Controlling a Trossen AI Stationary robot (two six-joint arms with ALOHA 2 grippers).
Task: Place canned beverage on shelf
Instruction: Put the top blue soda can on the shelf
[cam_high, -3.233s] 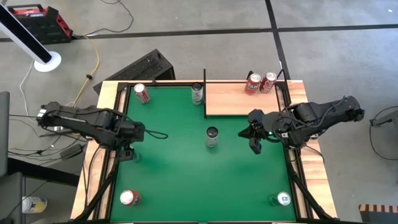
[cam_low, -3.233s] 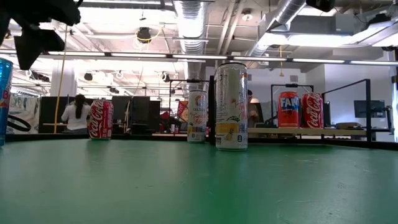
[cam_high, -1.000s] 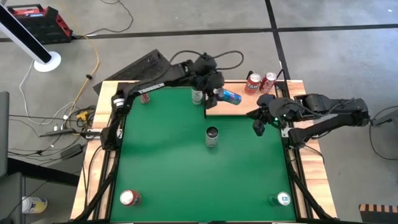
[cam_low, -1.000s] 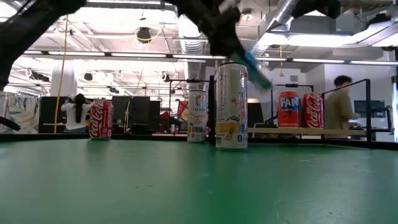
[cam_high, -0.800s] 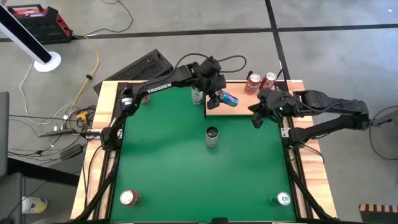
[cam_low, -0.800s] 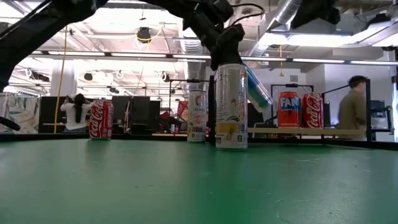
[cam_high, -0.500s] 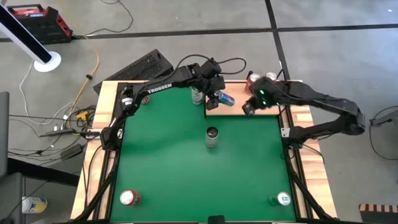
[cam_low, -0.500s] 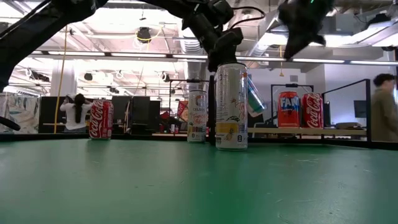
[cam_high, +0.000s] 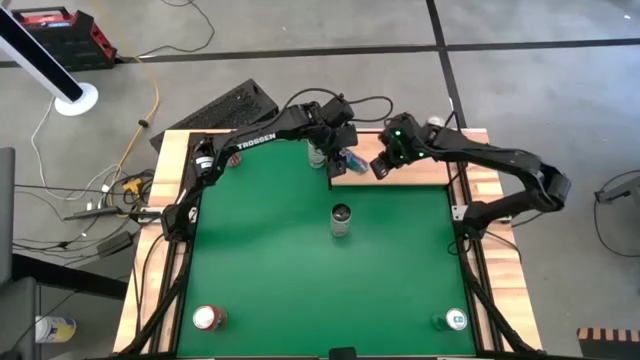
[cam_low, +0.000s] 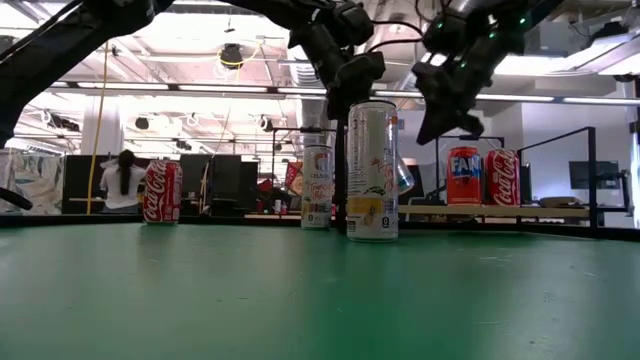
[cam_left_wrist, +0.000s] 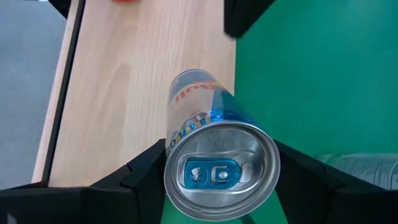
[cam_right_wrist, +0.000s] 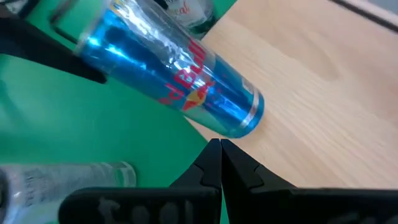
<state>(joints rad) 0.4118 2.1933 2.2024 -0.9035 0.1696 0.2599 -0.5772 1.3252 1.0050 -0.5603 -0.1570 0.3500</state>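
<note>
Over the near corner of the shelf (cam_high: 395, 172), the blue can (cam_left_wrist: 214, 149) is held tilted in the left gripper (cam_high: 343, 157), jaws clamped around it (not yet set down). The right gripper (cam_high: 381, 166), fingers closed and empty, is poised just beside. Standing and releasing remain.

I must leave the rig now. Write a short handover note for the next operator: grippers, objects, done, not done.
Left gripper: shut on the slim blue-and-silver drink can, tilted over the edge of the pale wooden shelf.
Right gripper: shut, empty, just beside that can's lower end.
Done: two red cans stand at the shelf's back.
Left: stand the blue can upright on the shelf, release. More cans remain on the green felt.
</note>
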